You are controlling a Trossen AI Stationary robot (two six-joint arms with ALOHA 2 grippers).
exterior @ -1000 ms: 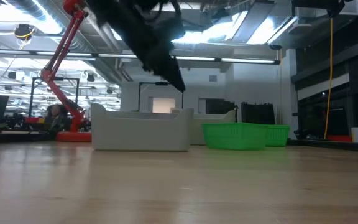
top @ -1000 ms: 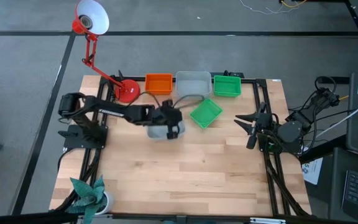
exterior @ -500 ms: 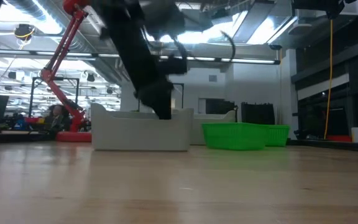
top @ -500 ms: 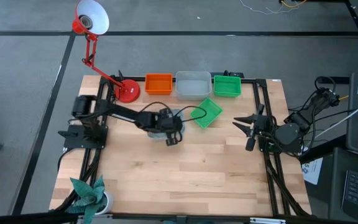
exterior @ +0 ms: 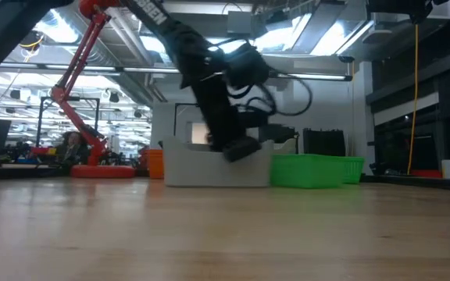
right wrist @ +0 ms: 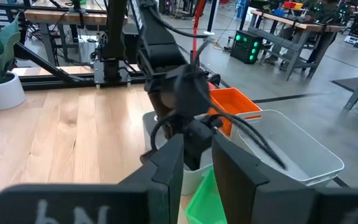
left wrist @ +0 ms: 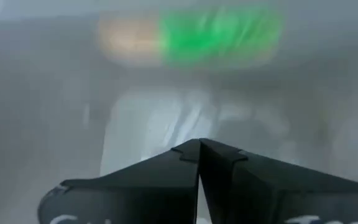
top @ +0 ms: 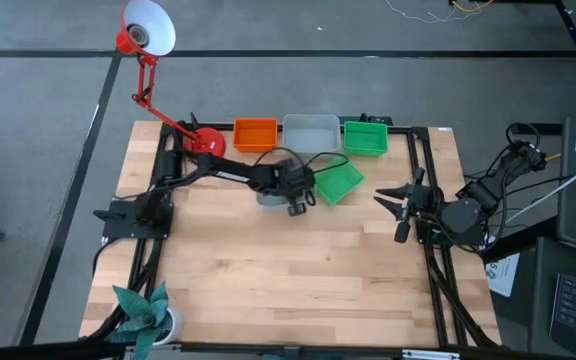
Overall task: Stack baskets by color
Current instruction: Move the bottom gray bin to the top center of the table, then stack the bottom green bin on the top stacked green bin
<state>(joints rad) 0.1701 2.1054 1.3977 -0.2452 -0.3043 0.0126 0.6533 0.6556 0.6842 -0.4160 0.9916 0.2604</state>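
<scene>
A pale grey basket stands on the table just in front of the back row, beside a loose green basket that lies turned at an angle. The back row holds an orange basket, a larger pale grey basket and a green basket. My left gripper is shut and slants down at the loose grey basket's near right corner; the low view also shows the left gripper there. My right gripper hangs open at the table's right side, holding nothing. My left gripper's shut fingers meet the pale grey basket at its near right corner, slanting down from the table's left. The basket stands flat on the table. Whether the tips are inside the wall or on its rim I cannot tell.
A red desk lamp's round base stands at the back left, its arm reaching off the table. A potted plant sits at the near left corner. The near half of the wooden table is bare.
My left gripper has gone down and toward the table's right and far edges, staying shut. The loose pale grey basket has slid along the table with it, toward the tilted green basket and the back row, and stays upright.
</scene>
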